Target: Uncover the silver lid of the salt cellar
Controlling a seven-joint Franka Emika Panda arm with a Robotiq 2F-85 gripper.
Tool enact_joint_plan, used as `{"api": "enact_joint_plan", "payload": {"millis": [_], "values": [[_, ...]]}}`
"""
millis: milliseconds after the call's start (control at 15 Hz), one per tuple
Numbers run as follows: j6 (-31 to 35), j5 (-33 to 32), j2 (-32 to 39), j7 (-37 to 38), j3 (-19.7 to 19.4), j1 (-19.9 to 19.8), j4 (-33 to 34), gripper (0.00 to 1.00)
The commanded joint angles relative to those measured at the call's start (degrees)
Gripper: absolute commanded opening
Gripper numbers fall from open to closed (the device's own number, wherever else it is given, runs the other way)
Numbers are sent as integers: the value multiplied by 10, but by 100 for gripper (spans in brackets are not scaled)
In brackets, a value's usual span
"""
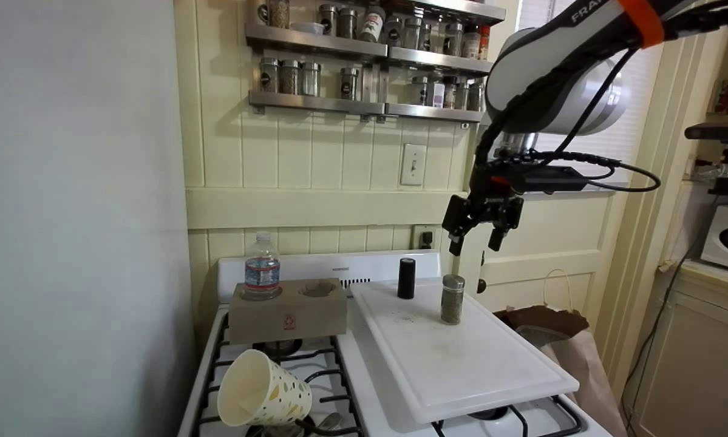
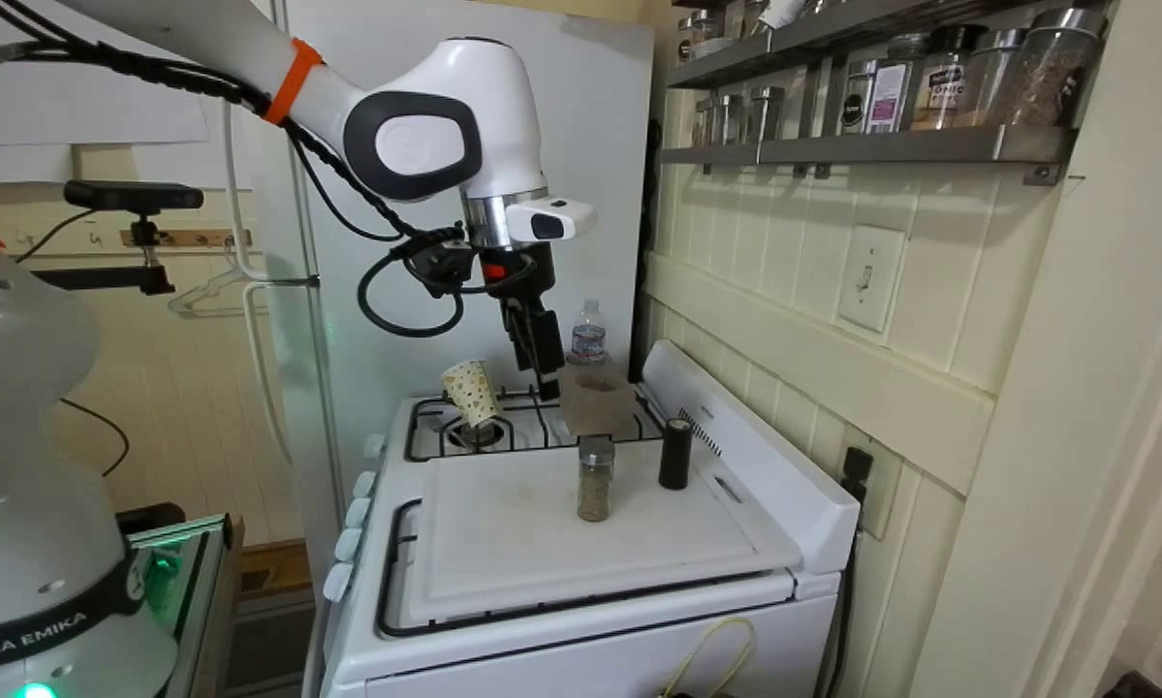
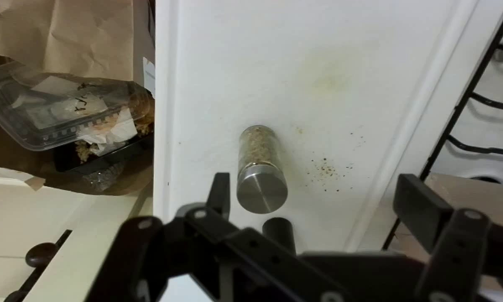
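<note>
The salt cellar (image 1: 452,308) is a small see-through shaker with pale brownish-grey contents. It stands upright on a white board (image 1: 491,370) over the stove, and shows in an exterior view (image 2: 595,494) and the wrist view (image 3: 257,146). The silver lid (image 3: 261,191) sits on its top, also in both exterior views (image 1: 453,281) (image 2: 596,449). My gripper (image 1: 475,243) is open and empty, in the air above the board, apart from the lid. In the wrist view (image 3: 318,201) the lid appears between the fingers, closer to the left one.
A black shaker (image 1: 406,278) stands near the salt cellar. A cardboard holder (image 1: 288,312) with a water bottle (image 1: 261,270) and a tilted patterned cup (image 1: 266,391) are on the burners. Shelves of spice jars (image 1: 318,102) hang on the wall. A paper bag (image 3: 66,37) stands beside the stove.
</note>
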Motion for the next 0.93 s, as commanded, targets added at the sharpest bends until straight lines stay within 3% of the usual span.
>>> {"api": "enact_joint_plan", "payload": {"millis": [0,867], "values": [[1,-1,3,0,-5,0,1,100],[69,14,56,-5,-16,1,20,100]]}}
